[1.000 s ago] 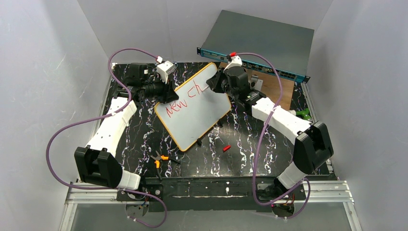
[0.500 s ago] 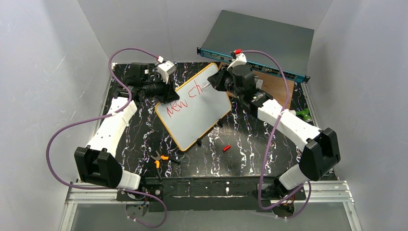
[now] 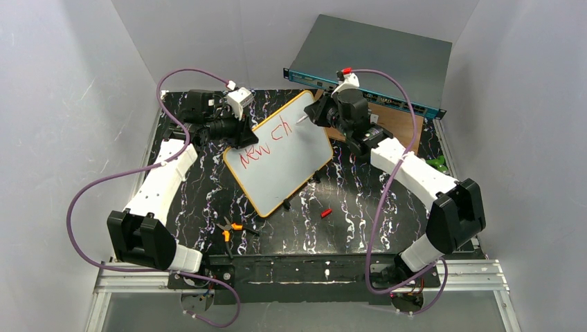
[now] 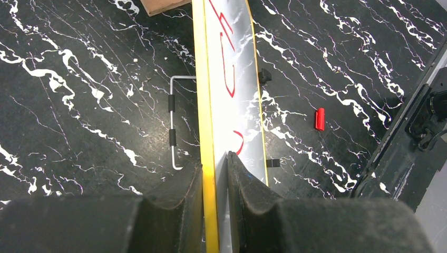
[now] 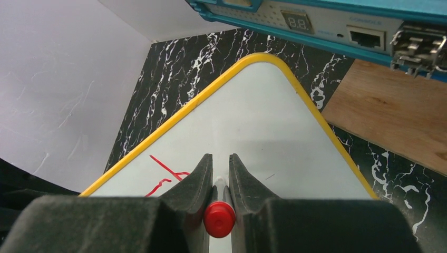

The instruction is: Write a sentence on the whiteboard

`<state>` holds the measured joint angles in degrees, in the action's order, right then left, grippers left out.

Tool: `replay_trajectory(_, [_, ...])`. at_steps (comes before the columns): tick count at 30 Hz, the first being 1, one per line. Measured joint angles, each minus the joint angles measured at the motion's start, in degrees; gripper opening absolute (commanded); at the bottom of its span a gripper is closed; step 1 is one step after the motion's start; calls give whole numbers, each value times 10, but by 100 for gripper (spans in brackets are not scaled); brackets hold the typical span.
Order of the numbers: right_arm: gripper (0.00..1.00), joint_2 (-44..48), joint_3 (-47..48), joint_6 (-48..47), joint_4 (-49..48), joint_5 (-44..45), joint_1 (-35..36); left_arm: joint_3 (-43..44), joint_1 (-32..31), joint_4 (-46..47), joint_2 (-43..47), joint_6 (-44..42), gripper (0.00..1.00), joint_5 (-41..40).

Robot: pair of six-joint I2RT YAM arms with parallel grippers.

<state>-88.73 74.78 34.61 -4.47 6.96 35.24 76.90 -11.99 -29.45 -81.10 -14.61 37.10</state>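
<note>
Whiteboard (image 3: 280,155) braced by one arm, marker aimed by the other

Left gripper (image 4: 215,174) is clamped across the orange rim at the board's left edge, one finger on each face, evidently to stop the tilted board sliding or rocking under the pen's pressure. The board stands slanted at the middle of the tabletop (image 3: 346,200), its writing face turned up toward the right arm. Right gripper (image 5: 217,163) is closed on a red-ended marker (image 5: 220,219), held along the finger line so the tip points at the white surface just past the last letters. Its own fingers hide whether the tip touches. The sentence (image 3: 262,143) reads roughly "new ch" in red, so the writing looks early, with most of the face blank. A red cap (image 3: 326,213) lies on the tabletop near the board's lower corner, out of the stroke's way
</note>
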Motion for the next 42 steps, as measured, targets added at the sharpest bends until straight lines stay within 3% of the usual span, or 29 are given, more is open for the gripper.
replay_trajectory(42, [1,-47,40,26,-25,-26,-12,13,-5,-16,-6,-6,0,-7])
